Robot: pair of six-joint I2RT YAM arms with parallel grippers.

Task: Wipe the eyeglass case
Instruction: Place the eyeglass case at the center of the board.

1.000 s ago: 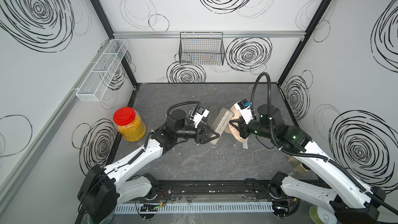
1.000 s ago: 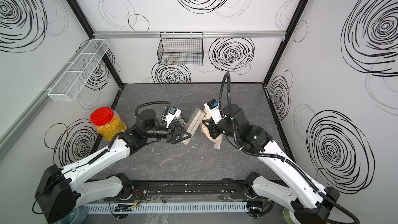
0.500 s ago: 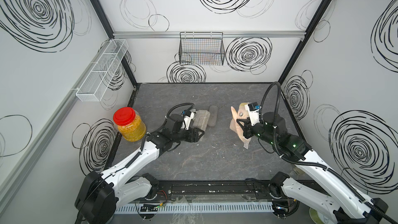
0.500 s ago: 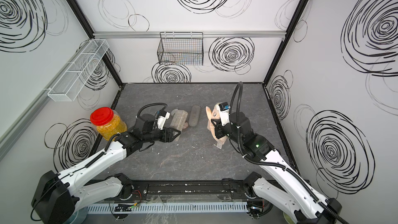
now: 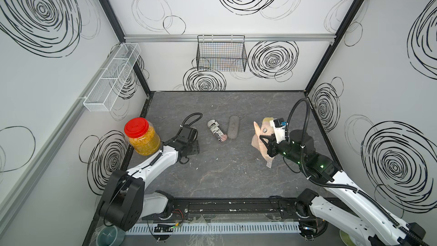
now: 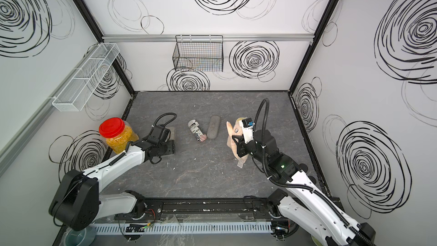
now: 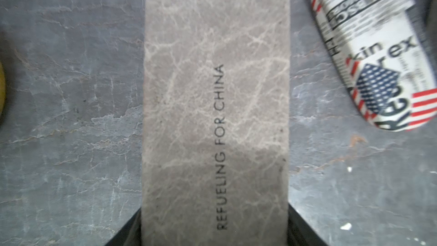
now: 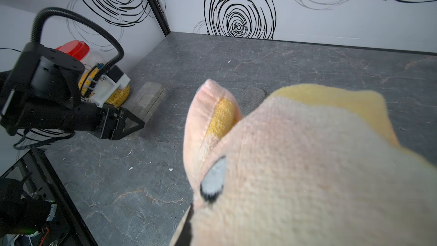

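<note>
On the slate-grey worktop (image 5: 236, 176), a grey marbled eyeglass case (image 7: 215, 91) is clamped by the left fingers (image 8: 130, 123). A peach plush cloth (image 8: 307, 162) is pinched tight by the right fingers (image 5: 266, 140).

A lab test booth: spiral-marked white walls (image 5: 236, 8), black frame posts (image 5: 344, 20).

The marbled eyeglass case (image 7: 215, 105) that I see in the left wrist view has a matt, leather-like skin; the printed case (image 7: 376, 57) looks smoother, as of coated paper. The cloth (image 8: 307, 162) reads to me as soft looped terry, and the tabletop (image 5: 236, 173) as matt and stone-veined.
</note>
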